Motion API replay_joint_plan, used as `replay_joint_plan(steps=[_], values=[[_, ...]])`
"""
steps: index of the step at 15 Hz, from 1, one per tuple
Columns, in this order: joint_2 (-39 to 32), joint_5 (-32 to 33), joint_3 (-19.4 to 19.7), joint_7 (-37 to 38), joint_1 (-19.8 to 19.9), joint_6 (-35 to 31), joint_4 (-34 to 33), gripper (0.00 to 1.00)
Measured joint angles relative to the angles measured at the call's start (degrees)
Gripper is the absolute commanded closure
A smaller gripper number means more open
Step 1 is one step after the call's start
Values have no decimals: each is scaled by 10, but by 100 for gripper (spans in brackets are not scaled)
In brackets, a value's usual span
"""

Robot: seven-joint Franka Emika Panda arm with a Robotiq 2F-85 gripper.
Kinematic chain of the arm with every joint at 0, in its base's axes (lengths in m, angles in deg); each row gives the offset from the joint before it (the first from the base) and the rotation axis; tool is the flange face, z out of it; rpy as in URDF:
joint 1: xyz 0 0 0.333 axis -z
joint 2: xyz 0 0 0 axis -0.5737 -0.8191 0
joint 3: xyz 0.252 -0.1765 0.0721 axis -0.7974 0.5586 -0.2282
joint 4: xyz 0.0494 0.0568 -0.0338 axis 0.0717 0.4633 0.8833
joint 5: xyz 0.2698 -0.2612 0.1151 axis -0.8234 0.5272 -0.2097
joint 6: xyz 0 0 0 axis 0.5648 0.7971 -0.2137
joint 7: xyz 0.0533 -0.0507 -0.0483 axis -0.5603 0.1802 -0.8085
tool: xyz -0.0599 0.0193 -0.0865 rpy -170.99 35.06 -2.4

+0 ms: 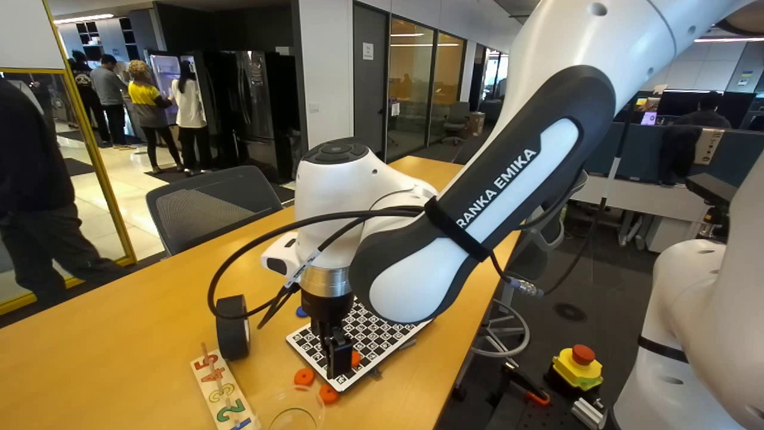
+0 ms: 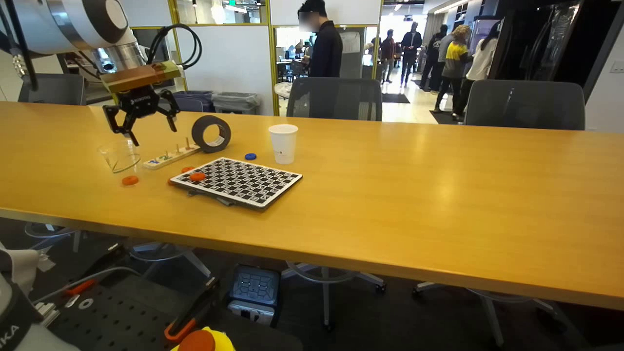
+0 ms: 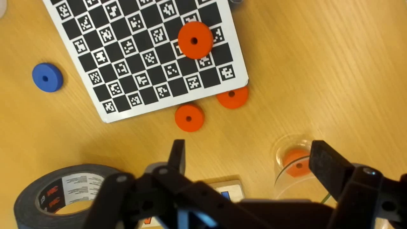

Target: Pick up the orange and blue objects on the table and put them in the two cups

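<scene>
Tool point(image 3: 248, 152): released, its fingers spread wide above the surface point(image 2: 438, 204); one finger overlaps the clear cup point(image 2: 117, 160) in the wrist view, touching it or not I cannot tell
Clear cup: see-through, near the end of the number strip point(image 2: 170, 157); upright or tilted I cannot tell
White cup point(image 2: 283, 144): upright on the surface, well apart from the tool
Blue disc point(image 3: 47, 77): flat on the surface, near the checkered board point(image 3: 136, 57) but apart from it; in an exterior view, between the black roll point(image 2: 197, 141) and the white cup
Upper orange disc point(image 3: 195, 40): flat on the checkered board
Edge orange disc point(image 3: 189, 124): on the surface, just beside the board's edge
Corner orange disc point(image 3: 233, 101): partly hidden by the board's corner
Cup-side orange disc point(image 2: 130, 181): within the clear cup's outline in the wrist view; inside it or seen through its wall, I cannot tell
Black roll: standing on its rim near the number strip
Number strip: pale wood with coloured numerals and thin upright pegs
</scene>
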Motion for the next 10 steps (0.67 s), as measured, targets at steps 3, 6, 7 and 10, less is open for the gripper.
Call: replay_joint_plan(steps=[3,6,7,10], values=[[-7,-13,14,-60,5,-8,3,0],[-21,-41,23,-124,10,-12,0,0],[-28,-50,24,-143,12,-14,-2,0],[-54,-80,24,-196,15,-18,-11,0]])
